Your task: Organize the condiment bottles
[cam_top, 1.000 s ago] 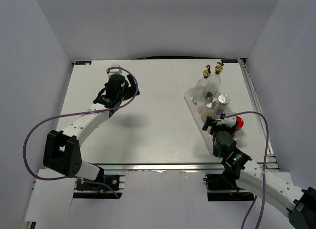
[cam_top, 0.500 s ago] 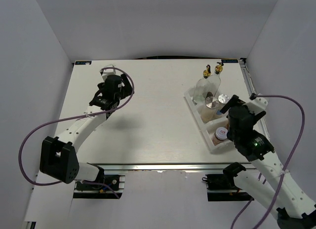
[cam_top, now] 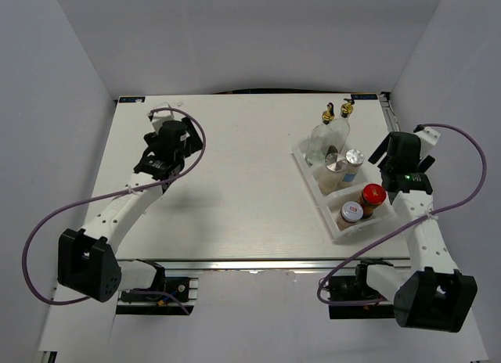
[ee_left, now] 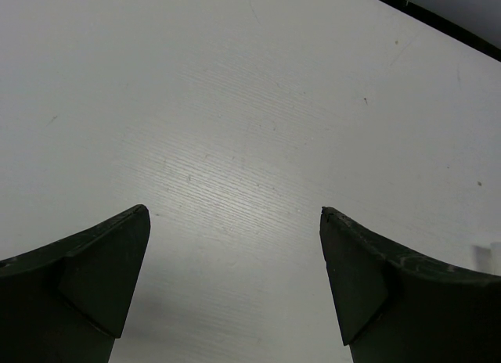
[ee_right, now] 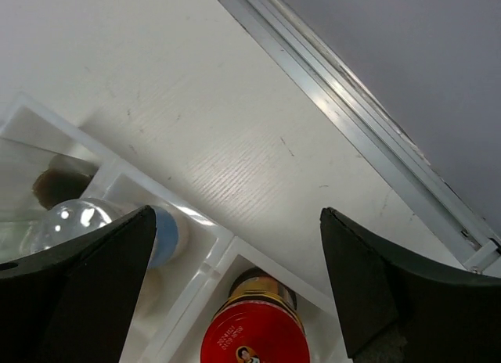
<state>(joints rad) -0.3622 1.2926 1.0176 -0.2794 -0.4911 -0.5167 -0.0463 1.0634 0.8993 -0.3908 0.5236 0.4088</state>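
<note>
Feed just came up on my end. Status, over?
Left tool open, empty. Right tool open, empty, beside white tray. All six condiment bottles standing in it. Nothing in the way.

All six stand upright, clustered by the right edge of the desk (cam_top: 235,191). Farthest back, a tall clear glass bottle (cam_top: 322,141) and its twin glass bottle (cam_top: 341,130) carry gold-black pourers. Nearer stand one silver-capped shaker (cam_top: 336,164) and another shaker (cam_top: 355,157), then the red-lidded jar (cam_top: 373,195) beside the small white-lidded jar (cam_top: 351,215).
</note>
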